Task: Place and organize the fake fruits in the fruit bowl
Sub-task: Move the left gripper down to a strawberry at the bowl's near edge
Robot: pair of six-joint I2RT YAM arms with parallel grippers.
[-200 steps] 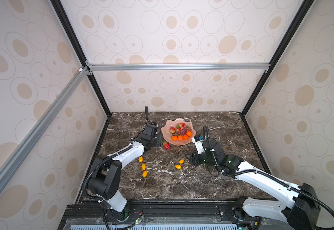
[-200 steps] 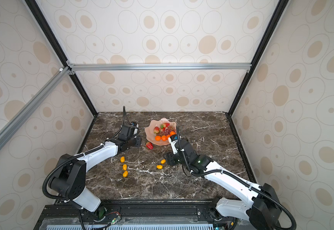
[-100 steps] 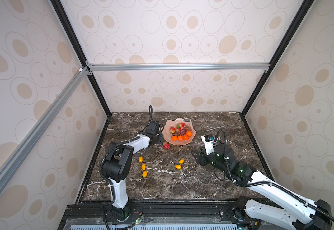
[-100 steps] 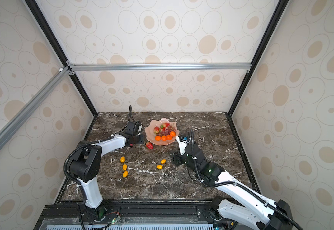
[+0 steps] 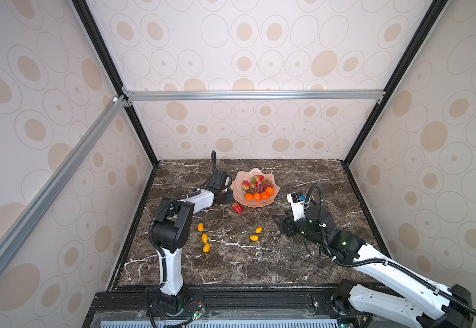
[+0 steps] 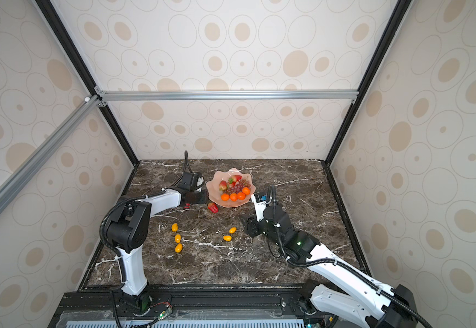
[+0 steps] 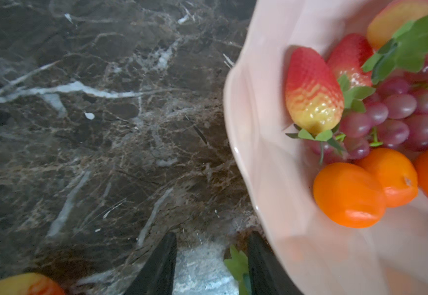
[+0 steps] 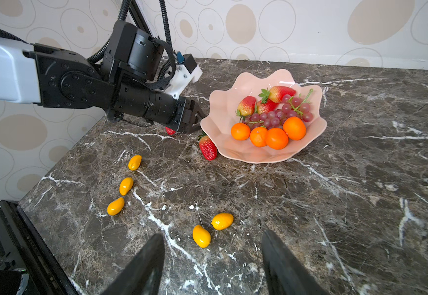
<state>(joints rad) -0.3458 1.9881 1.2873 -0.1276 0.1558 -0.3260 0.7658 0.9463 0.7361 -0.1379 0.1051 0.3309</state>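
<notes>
Left gripper [image 7: 212, 235] now nearer the bowl [image 7: 258, 76], spread, strawberry [image 8: 207, 149] just beside its tips; right gripper [image 8: 213, 235] spread, empty. Looks like light, slick plastic: I pinch its broad middle, not cap.

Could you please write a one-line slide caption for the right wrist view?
Right gripper open near two yellow fruits; left gripper at the pink fruit bowl, a strawberry beside it.
</notes>
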